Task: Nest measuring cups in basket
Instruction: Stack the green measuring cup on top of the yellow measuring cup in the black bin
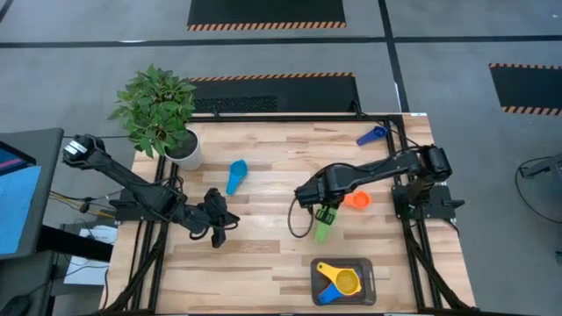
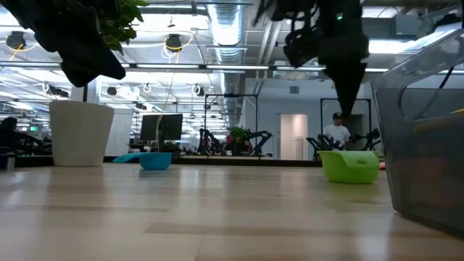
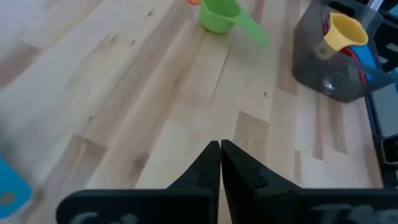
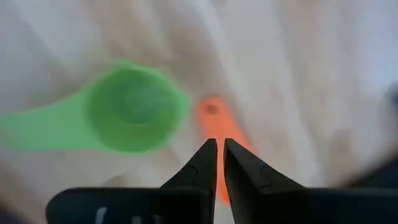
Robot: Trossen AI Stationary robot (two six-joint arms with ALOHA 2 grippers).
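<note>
Pale butcher-block table (image 1: 263, 254) carries a potted plant (image 1: 158, 110) at its far left corner, and the dark plastic basket (image 1: 369, 283) sits at the near edge well away from that plant, holding a yellow measuring cup (image 1: 344, 279) nested over a blue one (image 1: 327, 295). Between plant and basket, the right gripper (image 1: 323, 211) hangs with fingers slightly open, holding nothing, just above the green measuring cup (image 1: 321, 231) and beside the orange cup (image 1: 356, 200), while the left gripper (image 1: 230, 219) waits nearer the plant, fingers closed and empty. A light blue cup (image 1: 236, 175) lies close to the plant and a dark blue cup (image 1: 371, 135) lies at the far right edge.
</note>
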